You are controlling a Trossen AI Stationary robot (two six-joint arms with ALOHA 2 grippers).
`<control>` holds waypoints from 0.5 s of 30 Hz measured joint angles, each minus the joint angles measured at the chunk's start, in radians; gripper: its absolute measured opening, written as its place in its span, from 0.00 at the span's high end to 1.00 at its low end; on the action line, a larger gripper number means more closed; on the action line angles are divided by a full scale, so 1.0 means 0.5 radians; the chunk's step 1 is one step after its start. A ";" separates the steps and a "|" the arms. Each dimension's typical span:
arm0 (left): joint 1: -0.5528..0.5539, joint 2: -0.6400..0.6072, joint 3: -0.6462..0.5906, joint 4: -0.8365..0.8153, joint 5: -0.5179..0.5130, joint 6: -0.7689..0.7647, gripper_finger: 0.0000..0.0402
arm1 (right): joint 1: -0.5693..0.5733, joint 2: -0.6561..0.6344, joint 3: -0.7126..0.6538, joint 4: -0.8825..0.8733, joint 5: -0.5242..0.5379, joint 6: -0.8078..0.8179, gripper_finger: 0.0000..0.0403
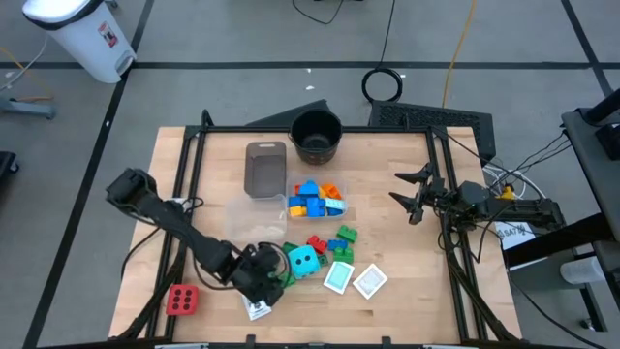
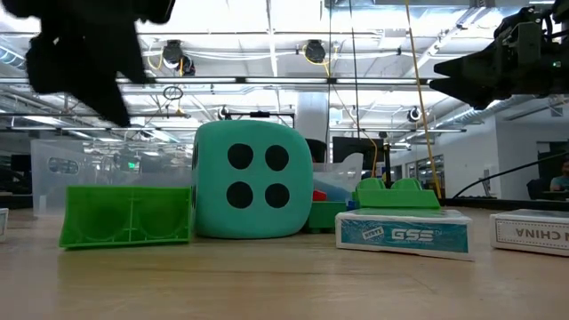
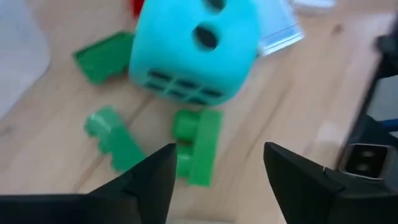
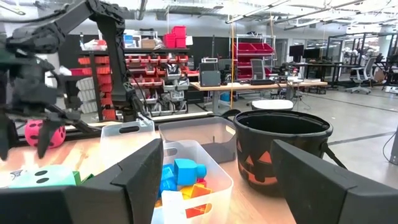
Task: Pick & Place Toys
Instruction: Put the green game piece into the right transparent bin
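Left tool [image 3: 217, 174], fingers apart, hovers over a green block [image 3: 198, 146] at six o'clock on the worktop [image 1: 407, 252] beside the cyan cube [image 1: 305, 260]; most toys remain unplaced, while the right tool [image 1: 415, 197] waits open at three o'clock.

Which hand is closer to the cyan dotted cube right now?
Left. The left hand hangs open just beside the cyan dotted cube, over the green blocks. The right hand is open, apart from it, near the table's far right side.

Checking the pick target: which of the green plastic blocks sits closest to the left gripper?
The upright green plastic block directly ahead of the open left gripper, beside the cyan dotted cube; the other green blocks lie off to the side.
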 joint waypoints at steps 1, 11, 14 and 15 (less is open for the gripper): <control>0.000 0.013 0.000 -0.044 0.005 -0.044 0.40 | 0.000 0.000 0.000 0.000 -0.001 0.000 0.34; 0.005 0.038 -0.002 -0.221 -0.027 -0.525 0.44 | 0.000 0.000 0.000 -0.003 -0.001 0.000 0.34; 0.007 0.046 -0.002 -0.247 -0.036 -0.610 0.44 | -0.001 0.000 0.000 -0.003 -0.001 0.000 0.34; 0.013 0.063 0.002 -0.251 -0.046 -0.628 0.44 | -0.001 0.000 -0.001 -0.003 -0.001 0.000 0.34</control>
